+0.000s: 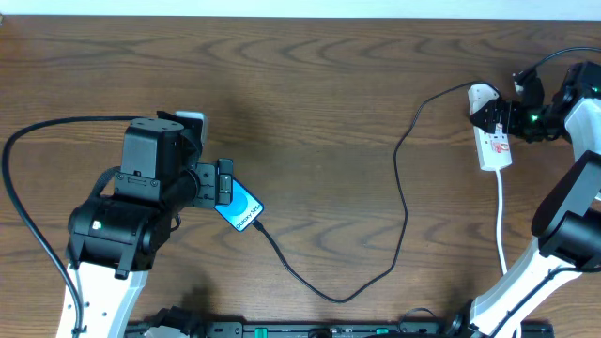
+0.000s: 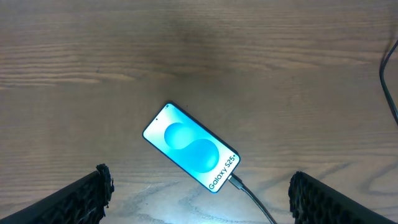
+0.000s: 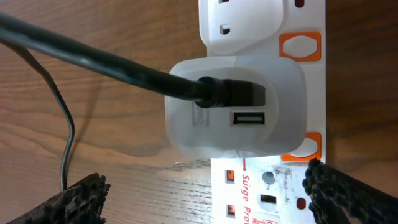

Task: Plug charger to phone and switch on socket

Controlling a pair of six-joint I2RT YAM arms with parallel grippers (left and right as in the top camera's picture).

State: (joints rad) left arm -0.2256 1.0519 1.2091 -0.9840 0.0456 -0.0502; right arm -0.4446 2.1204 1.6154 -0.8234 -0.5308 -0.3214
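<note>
- Brown wood-grain worktop [image 1: 310,84] carries everything
- At the left, the left hand [image 2: 205,200] hangs over the phone with its fingers [image 2: 87,196] spread wide, gripping nothing
- The phone [image 2: 189,147] lies flat and diagonal on the worktop, blue screen up and reading "Galaxy S25+"
- The charger [image 1: 404,202] has its small black plug [image 2: 234,179] seated in the phone's lower-right end; its thin black cable dips toward the near edge, then climbs through the middle to the far right
- At the right, the socket [image 1: 496,148] lies lengthwise, its white cord [image 1: 500,216] running toward the near edge
- A white adapter [image 3: 236,106] sits in the socket with the cable's black connector in its upper port; an orange switch [image 3: 300,45] is just beside it, and its position cannot be told
- The right hand [image 3: 211,202] hovers over the adapter end of the socket, fingers wide apart, holding nothing
</note>
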